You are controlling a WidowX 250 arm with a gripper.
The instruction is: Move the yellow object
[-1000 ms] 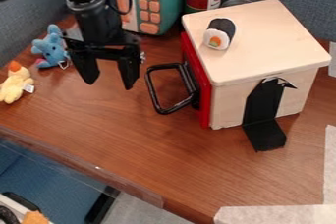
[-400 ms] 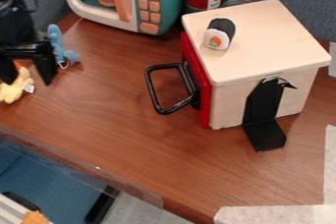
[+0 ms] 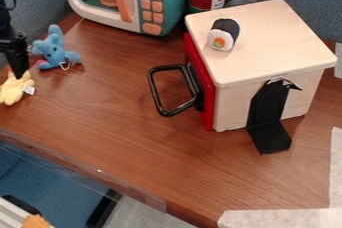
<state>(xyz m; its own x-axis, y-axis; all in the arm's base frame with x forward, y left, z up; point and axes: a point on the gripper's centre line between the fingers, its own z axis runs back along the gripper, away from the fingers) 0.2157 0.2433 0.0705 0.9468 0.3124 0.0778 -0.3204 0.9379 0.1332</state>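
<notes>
Seems yet to lift or move the yellow toy [image 3: 13,91], right under the gripper [image 3: 18,71]. The gripper is open, holding nothing; cannot tell how wide its opening is.

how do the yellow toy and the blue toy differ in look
The yellow toy is pale yellow; the blue toy is blue with a pink patch. The yellow toy has a white tag at its side, the blue toy a thin white loop. Both are small soft toys on the table.

No readable text or numbers.
</notes>
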